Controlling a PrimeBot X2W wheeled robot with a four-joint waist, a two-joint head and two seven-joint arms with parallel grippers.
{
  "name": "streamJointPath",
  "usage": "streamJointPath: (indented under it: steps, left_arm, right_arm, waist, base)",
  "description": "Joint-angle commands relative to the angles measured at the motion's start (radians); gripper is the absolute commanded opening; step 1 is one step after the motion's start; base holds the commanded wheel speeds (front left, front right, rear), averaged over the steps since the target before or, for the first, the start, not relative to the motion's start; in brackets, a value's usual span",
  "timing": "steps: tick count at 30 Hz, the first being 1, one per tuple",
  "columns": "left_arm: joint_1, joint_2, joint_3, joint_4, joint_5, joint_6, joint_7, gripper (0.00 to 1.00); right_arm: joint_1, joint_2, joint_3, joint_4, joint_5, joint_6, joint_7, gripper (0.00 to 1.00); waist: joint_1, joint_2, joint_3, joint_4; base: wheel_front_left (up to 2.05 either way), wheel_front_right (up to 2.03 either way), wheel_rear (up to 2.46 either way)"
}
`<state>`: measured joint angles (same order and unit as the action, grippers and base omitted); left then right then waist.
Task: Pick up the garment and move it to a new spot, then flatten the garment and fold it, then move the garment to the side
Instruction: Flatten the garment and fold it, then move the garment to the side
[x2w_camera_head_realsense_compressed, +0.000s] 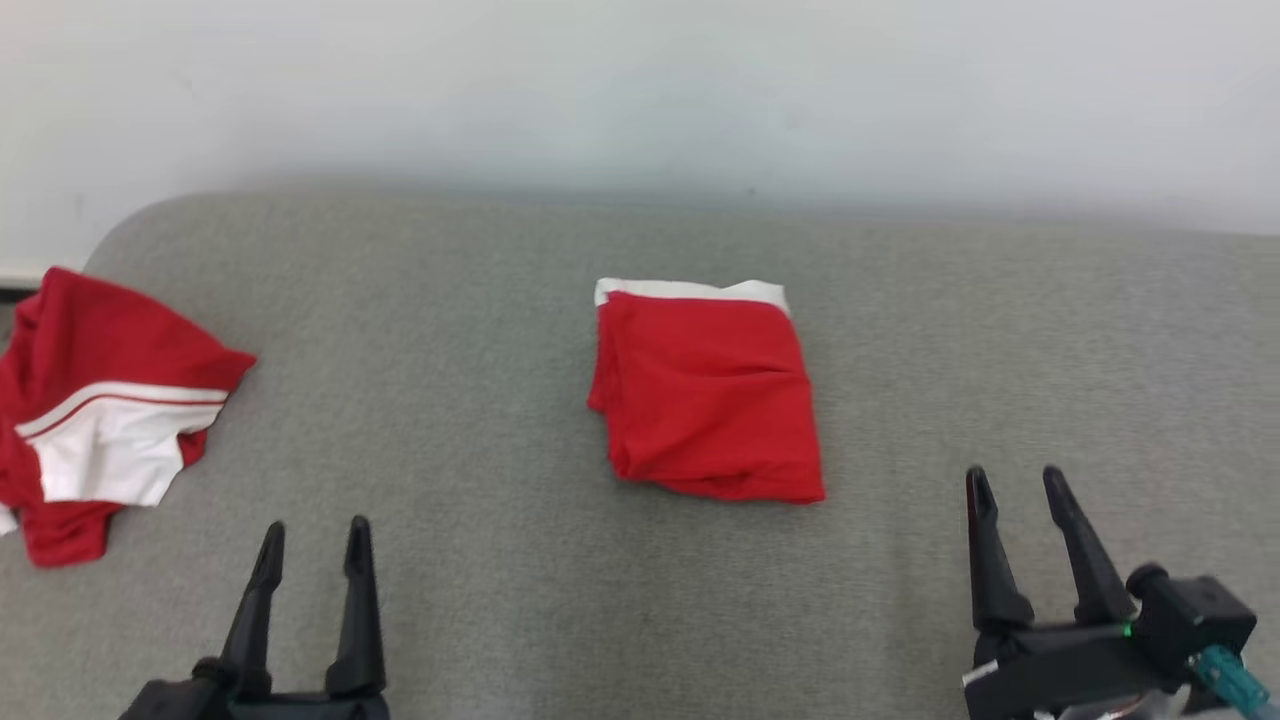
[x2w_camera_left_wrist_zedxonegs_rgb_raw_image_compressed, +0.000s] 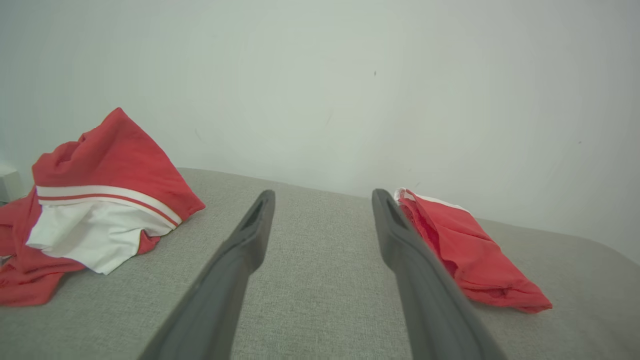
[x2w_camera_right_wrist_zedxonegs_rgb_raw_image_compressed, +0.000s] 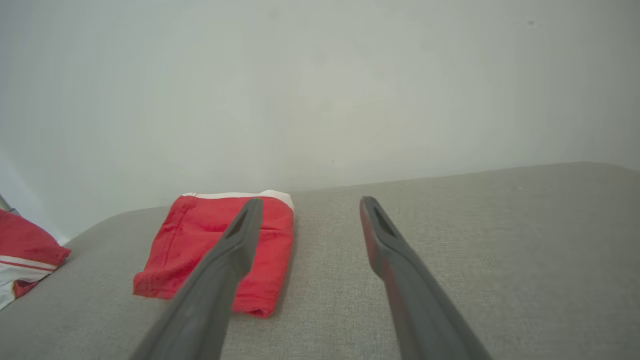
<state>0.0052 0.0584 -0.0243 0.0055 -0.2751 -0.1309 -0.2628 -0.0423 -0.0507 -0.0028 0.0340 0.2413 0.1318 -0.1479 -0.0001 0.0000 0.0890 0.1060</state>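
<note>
Two garments: you have a folded red fabric garment (x2w_camera_head_realsense_compressed: 705, 400) (x2w_camera_left_wrist_zedxonegs_rgb_raw_image_compressed: 470, 255) (x2w_camera_right_wrist_zedxonegs_rgb_raw_image_compressed: 180, 255) with a white band along its far edge, and a crumpled red-and-white fabric garment (x2w_camera_head_realsense_compressed: 100, 390) (x2w_camera_left_wrist_zedxonegs_rgb_raw_image_compressed: 110, 160) (x2w_camera_right_wrist_zedxonegs_rgb_raw_image_compressed: 25, 245).
Folded garment, place: it lies flat near the middle of the grey woven surface (x2w_camera_head_realsense_compressed: 450, 350), a compact, roughly rectangular packet with its near edge slightly bunched.
Folded garment, contact: it sits apart from both grippers, ahead of them and between them in your head view.
Crumpled garment, place: it lies heaped at the surface's left end, well apart from the folded one, with a white panel and a red-and-white stripe facing up.
Left gripper (x2w_camera_head_realsense_compressed: 315, 530) (x2w_camera_left_wrist_zedxonegs_rgb_raw_image_compressed: 322, 197): you see it at the lower left, its dark fingers spread with only bare grey fabric between them, holding nothing.
Right gripper (x2w_camera_head_realsense_compressed: 1015, 478) (x2w_camera_right_wrist_zedxonegs_rgb_raw_image_compressed: 311, 202): it is at the lower right, its fingers likewise spread and empty; in its wrist view the left finger overlaps the folded garment only by line of sight.
Backdrop: a plain pale wall (x2w_camera_head_realsense_compressed: 640, 90) rises behind the surface's far edge.
</note>
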Motion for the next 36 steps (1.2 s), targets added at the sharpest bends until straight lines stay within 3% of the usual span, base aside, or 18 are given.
streamJointPath:
  steps: [1, 18, 36]
  left_arm:
    - [0.024, -0.003, 0.021, 0.010, -0.013, 0.002, -0.003, 1.00]
    - [0.034, 0.015, 0.033, 0.167, -0.034, 0.002, -0.003, 1.00]
    - [0.064, 0.023, 0.060, 0.135, 0.027, 0.001, -0.003, 1.00]
  right_arm:
    - [0.026, 0.001, -0.002, 0.025, 0.002, -0.002, -0.013, 1.00]
    - [0.014, 0.000, -0.030, 0.234, -0.094, -0.002, -0.101, 1.00]
    - [-0.011, 0.000, 0.007, 0.282, -0.076, -0.002, -0.112, 1.00]
  waist:
    - [0.0001, 0.0000, -0.059, -0.063]
    - [0.0001, 0.0000, -0.107, -0.139]
    - [0.0001, 0.0000, -0.094, -0.129]
  base:
    - [0.00, 0.00, 0.00]
    - [0.00, 0.00, 0.00]
    - [0.00, 0.00, 0.00]
